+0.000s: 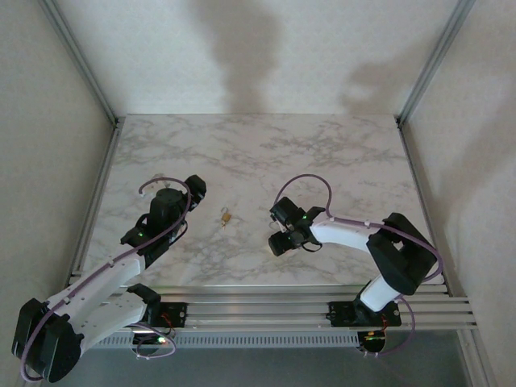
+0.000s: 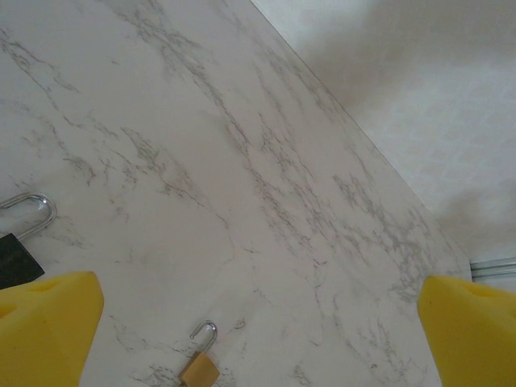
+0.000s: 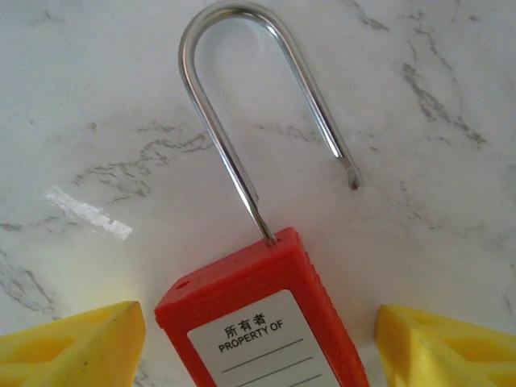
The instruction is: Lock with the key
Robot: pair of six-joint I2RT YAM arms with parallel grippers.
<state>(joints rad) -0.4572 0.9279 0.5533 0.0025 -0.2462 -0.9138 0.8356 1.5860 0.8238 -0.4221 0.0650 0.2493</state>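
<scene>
Straddling the red padlock (image 3: 242, 298), my right hand (image 3: 262, 343) stands wide, gripping nothing; left hand (image 2: 258, 322) wide too; shackle (image 3: 224, 157) open, locking all ahead.

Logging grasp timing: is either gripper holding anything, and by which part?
Nothing is held. Right gripper straddles the red padlock without touching; left gripper is open.

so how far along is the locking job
Nothing looks done: the shackle of the red padlock stands open, its free end out of the body. In hand: the right fingers flank that padlock's body, with a gap on either side. The left fingers hang wide open over the table near a small brass padlock. Left: the grip, closing the shackle, turning the key.
</scene>
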